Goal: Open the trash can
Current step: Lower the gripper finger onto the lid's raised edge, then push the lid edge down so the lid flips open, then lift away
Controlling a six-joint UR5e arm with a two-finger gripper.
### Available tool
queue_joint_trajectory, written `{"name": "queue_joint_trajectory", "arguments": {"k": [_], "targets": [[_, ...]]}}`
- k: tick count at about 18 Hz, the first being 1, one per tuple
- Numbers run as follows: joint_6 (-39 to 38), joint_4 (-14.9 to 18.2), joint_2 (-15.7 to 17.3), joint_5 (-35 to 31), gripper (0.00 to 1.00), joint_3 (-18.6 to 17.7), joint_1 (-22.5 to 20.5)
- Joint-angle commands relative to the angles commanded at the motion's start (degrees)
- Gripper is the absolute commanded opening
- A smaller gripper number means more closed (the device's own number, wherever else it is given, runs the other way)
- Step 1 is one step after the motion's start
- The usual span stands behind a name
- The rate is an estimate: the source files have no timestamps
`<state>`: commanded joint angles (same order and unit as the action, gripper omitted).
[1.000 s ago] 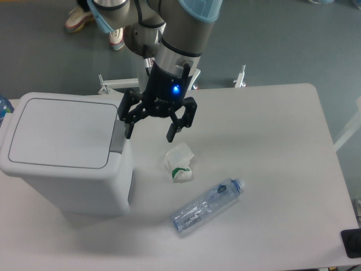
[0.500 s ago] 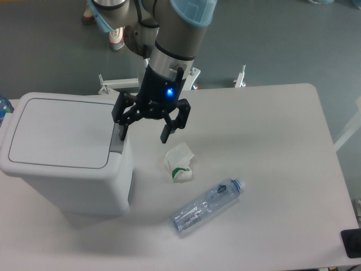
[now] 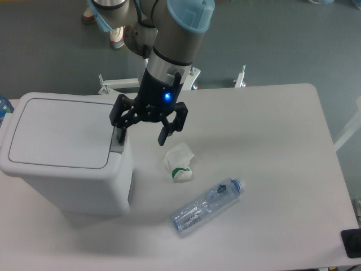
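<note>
The trash can (image 3: 59, 155) is a large light-grey boxy bin at the left of the table, its flat lid (image 3: 56, 132) shut. Its darker grey push-button tab (image 3: 117, 142) sits at the lid's right edge. My gripper (image 3: 141, 136) hangs open over the bin's right side, jaws spread wide. The left fingertip (image 3: 120, 135) is right over the tab; whether it touches I cannot tell. The right fingertip (image 3: 162, 138) is off the bin, above the table.
A crumpled white wrapper with green print (image 3: 179, 162) lies on the table (image 3: 271, 169) just right of the bin. A clear plastic bottle (image 3: 206, 205) lies on its side in front of it. A dark object (image 3: 351, 243) sits at the right front corner.
My gripper has moved left and a little toward the bin; its left finger now stands over the push-button tab. The lid stays shut.
</note>
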<state>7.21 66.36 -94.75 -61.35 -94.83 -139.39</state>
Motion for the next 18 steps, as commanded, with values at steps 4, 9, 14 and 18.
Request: {"name": "queue_joint_trajectory", "arguments": {"k": [4, 9, 14, 18], "targets": [[0.00, 0.00, 0.00, 0.00, 1.00, -0.09, 0.00], [0.00, 0.09, 0.09, 0.00, 1.00, 0.61, 0.00], [4.54, -1.58, -0.09, -2.80, 1.00, 5.44, -1.92], [21.31, -1.67, -2.27, -4.92, 1.00, 6.76, -9.38]]}}
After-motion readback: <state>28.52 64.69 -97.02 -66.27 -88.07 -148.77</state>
